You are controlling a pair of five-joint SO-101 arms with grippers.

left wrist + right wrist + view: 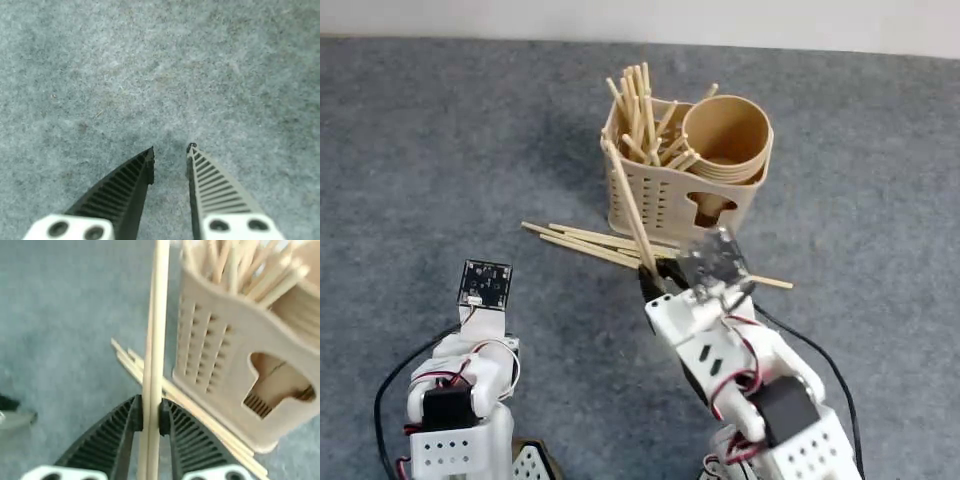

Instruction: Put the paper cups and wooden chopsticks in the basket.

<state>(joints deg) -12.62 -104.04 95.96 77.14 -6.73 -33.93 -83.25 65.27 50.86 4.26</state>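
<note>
The beige slotted basket point(670, 190) stands at the back middle of the grey carpet. It holds a stack of paper cups point(728, 132) and many wooden chopsticks point(642, 118). Several loose chopsticks point(595, 243) lie on the carpet in front of it. My right gripper point(654, 278) is shut on a pair of chopsticks point(155, 340) that slants up to the basket's near left corner point(192, 340). My left gripper point(170, 152) is open over bare carpet at the front left, holding nothing.
Grey carpet point(440, 150) lies open to the left of and behind the basket. A pale wall edge point(720, 20) runs along the far side. Cables point(840, 380) trail from both arm bases at the front.
</note>
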